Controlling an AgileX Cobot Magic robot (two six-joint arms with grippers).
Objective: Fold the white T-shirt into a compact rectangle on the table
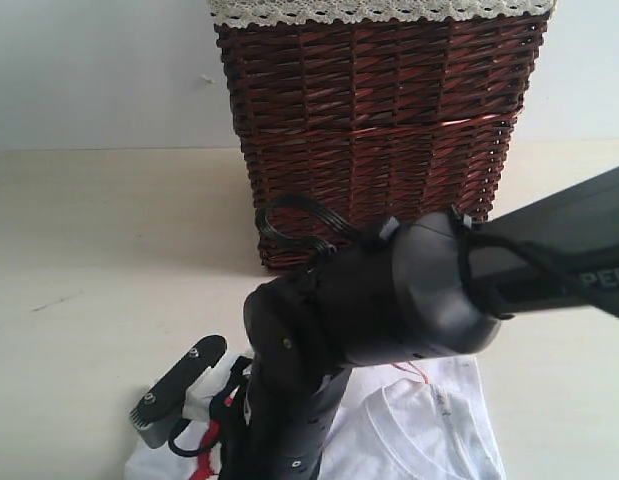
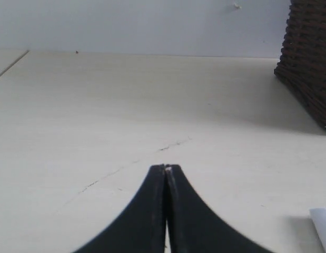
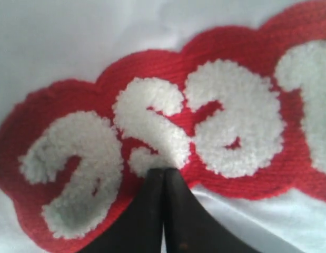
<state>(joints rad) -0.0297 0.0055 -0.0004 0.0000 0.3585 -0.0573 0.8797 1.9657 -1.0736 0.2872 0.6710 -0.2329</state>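
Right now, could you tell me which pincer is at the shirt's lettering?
The right pincer, shut at the fuzzy letters on the white T-shirt; the left pincer is over the table.

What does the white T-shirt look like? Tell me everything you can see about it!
The white T-shirt lies spread on the pale table, in front of the brown wicker basket, partly hidden under the robot's arm. It looks like soft cotton, with a round ribbed collar. On the chest are fuzzy white letters on a red patch. The right hand, closed, touches that patch.
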